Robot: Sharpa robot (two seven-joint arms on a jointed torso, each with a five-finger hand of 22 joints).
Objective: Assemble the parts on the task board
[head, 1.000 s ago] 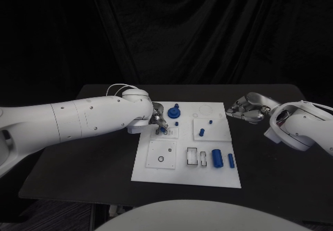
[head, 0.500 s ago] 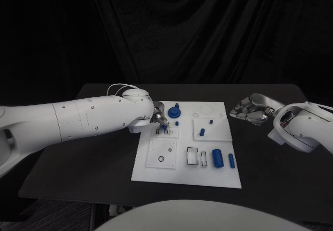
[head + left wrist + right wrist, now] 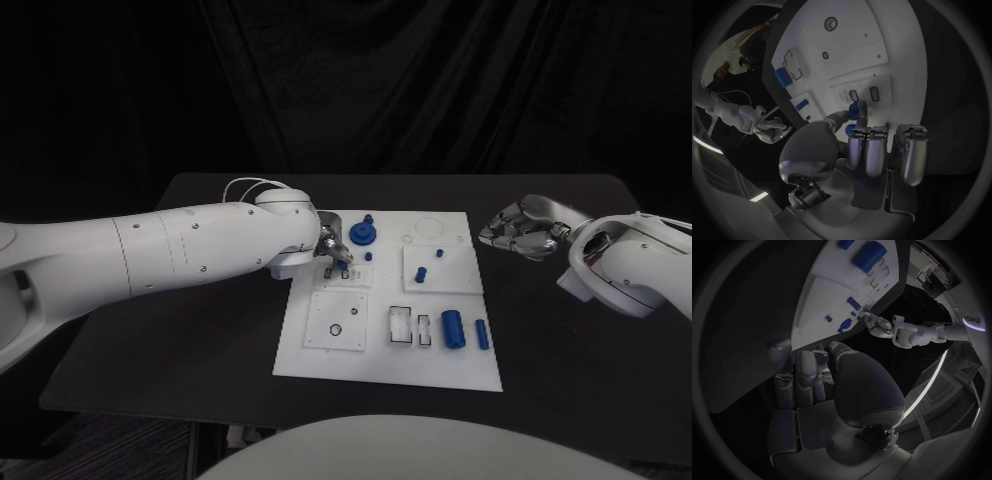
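Left wrist view: left hand (image 3: pixel 856 145) pinches a small blue part (image 3: pixel 859 109) over the task board (image 3: pixel 387 372)'s far-left slots; probably seating it next. Right hand (image 3: pixel 519 227) is curled, holding nothing.

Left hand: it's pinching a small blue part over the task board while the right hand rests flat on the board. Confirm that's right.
Not quite. The left hand does pinch a small blue part over the task board, but the head view shows the right hand off the board, beside its far right corner, holding nothing.
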